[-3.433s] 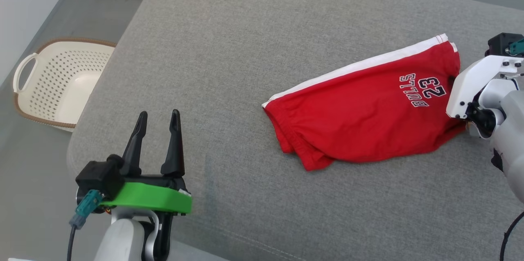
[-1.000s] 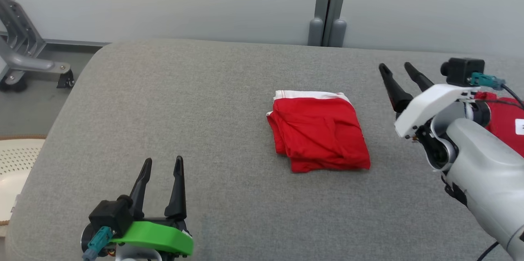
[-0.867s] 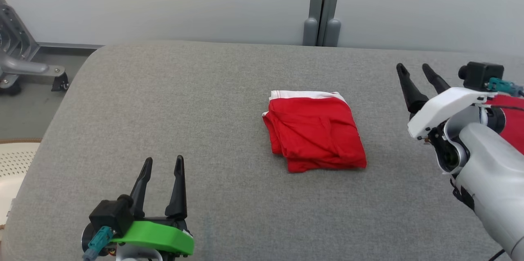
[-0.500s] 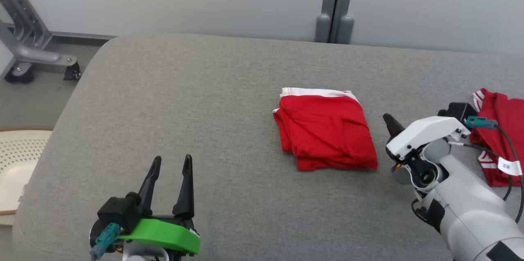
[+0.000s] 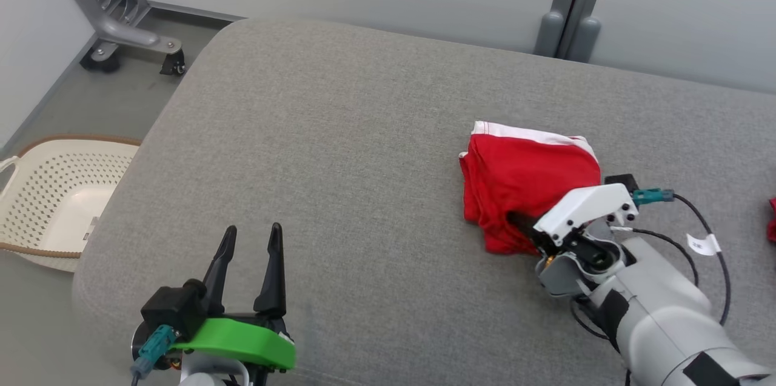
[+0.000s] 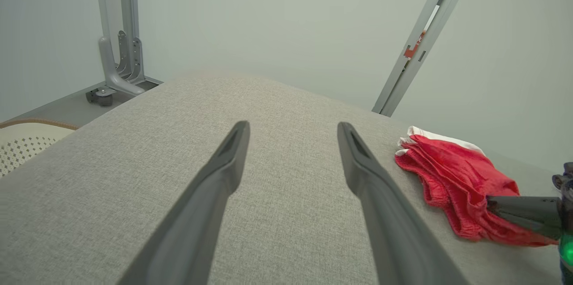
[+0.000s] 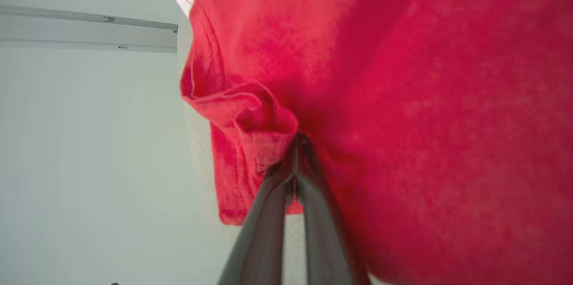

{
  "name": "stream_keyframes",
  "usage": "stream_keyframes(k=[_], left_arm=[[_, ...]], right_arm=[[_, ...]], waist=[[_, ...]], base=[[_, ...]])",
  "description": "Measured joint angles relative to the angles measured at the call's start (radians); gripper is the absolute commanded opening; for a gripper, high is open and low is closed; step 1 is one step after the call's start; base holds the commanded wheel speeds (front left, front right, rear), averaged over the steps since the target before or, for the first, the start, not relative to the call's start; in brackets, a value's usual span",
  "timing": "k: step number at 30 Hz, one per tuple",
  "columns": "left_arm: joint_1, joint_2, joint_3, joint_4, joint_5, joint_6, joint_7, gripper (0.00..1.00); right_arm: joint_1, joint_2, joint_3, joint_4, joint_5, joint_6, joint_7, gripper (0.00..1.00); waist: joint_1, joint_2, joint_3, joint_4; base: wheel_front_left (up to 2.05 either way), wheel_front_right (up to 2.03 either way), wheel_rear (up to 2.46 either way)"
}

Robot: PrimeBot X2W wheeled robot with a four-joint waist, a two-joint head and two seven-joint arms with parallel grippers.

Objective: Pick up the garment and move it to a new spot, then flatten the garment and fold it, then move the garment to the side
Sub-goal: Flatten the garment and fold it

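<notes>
The garment is a folded pair of red shorts with a white band along its far edge, lying on the grey cushion right of the middle. My right gripper is shut against the garment's near edge, fingertips buried in the red cloth. The right wrist view shows the two fingers pressed together with no cloth to be seen between them. My left gripper stands open at the lower left over bare cushion, nothing between its fingers. From the left wrist, the garment lies to the right.
A cream perforated basket sits on the floor to the left of the cushion. A grey wheeled metal stand is at the back left by the wall. A scrap of red cloth shows at the right edge.
The camera has turned. My right gripper has risen a little and moved across from beside the garment onto its near edge, and is shut as before. The left gripper has stayed open in place.
</notes>
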Motion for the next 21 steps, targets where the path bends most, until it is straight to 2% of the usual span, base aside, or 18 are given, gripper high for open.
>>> stream_keyframes(k=[4,9,13,16,17,18,19,20,21], left_arm=[[0.002,0.000,0.006,0.001,0.000,0.003,0.000,1.00],[0.005,0.000,0.006,-0.001,0.001,0.003,0.000,1.00],[0.007,0.000,0.018,-0.010,0.010,0.004,0.000,1.00],[0.010,0.000,0.031,-0.019,0.018,0.005,0.000,1.00],[0.010,0.000,0.036,-0.023,0.021,0.005,0.000,1.00],[0.011,0.000,0.042,-0.028,0.023,0.006,0.000,1.00],[0.011,0.000,0.049,-0.031,0.025,0.005,0.000,1.00],[0.012,0.000,0.057,-0.035,0.028,0.005,0.000,1.00],[0.012,0.000,0.065,-0.039,0.032,0.005,0.000,1.00]], right_arm=[[0.056,0.027,0.053,-0.128,-0.001,0.000,0.057,0.00],[0.119,0.038,0.125,-0.302,-0.008,0.000,0.084,0.00],[0.148,0.027,0.149,-0.481,-0.023,0.000,0.034,0.00],[0.174,-0.029,0.161,-0.640,-0.052,0.000,-0.029,0.00],[0.189,-0.051,0.165,-0.688,-0.063,0.000,-0.053,0.06],[0.204,-0.076,0.171,-0.736,-0.078,0.000,-0.076,0.42],[0.212,-0.094,0.173,-0.773,-0.089,0.000,-0.095,0.73],[0.220,-0.117,0.177,-0.818,-0.104,0.000,-0.121,0.98],[0.225,-0.144,0.185,-0.858,-0.128,0.000,-0.145,1.00]], waist=[[0.0000,0.0000,-0.003,0.007],[0.0000,0.0000,-0.012,-0.022],[0.0000,0.0000,-0.018,-0.057],[0.0000,0.0000,-0.024,-0.087],[0.0000,0.0000,-0.026,-0.098],[0.0000,0.0000,-0.028,-0.110],[0.0000,0.0000,-0.030,-0.120],[0.0000,0.0000,-0.032,-0.132],[0.0000,0.0000,-0.034,-0.145]], base=[[0.00,0.00,0.00],[0.00,0.00,0.00],[0.00,0.00,0.00],[0.00,0.00,0.00],[0.00,0.00,0.00],[0.00,0.00,0.00],[0.00,0.00,0.00],[0.00,0.00,0.00],[0.00,0.00,0.00]])
